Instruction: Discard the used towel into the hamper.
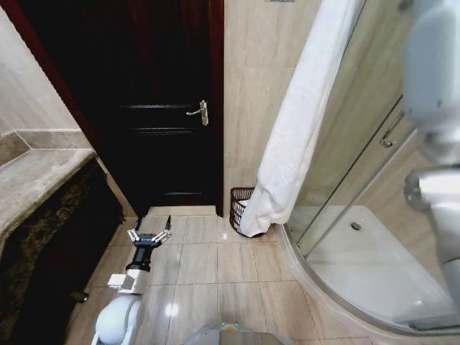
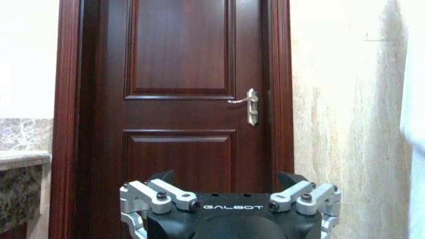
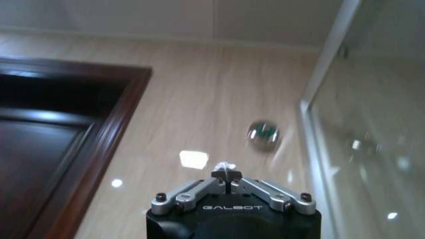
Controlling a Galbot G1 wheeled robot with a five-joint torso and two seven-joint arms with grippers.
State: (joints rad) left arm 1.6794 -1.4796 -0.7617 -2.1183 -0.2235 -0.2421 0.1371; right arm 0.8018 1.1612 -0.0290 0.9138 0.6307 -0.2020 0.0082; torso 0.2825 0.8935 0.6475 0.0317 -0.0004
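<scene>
One left gripper [image 1: 153, 231] low, spread; right gripper [image 3: 227, 175] raised — pinching towel [image 1: 295, 136].

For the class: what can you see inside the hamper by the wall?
The towel's bottom end droops over the hamper, covering much of its opening. Behind its dark wire side a little white shows; anything else inside is hidden.

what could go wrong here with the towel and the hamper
The white towel hangs in a long drape, its lower end bunched just in front of the hamper, not clearly inside; released now, it may slide onto the floor tiles.

The right gripper has its jaws shut on only a small tuft of white fabric, so the hold could slip.

The hamper looks small and light beside the glass shower screen; the towel's weight might tip it.
</scene>
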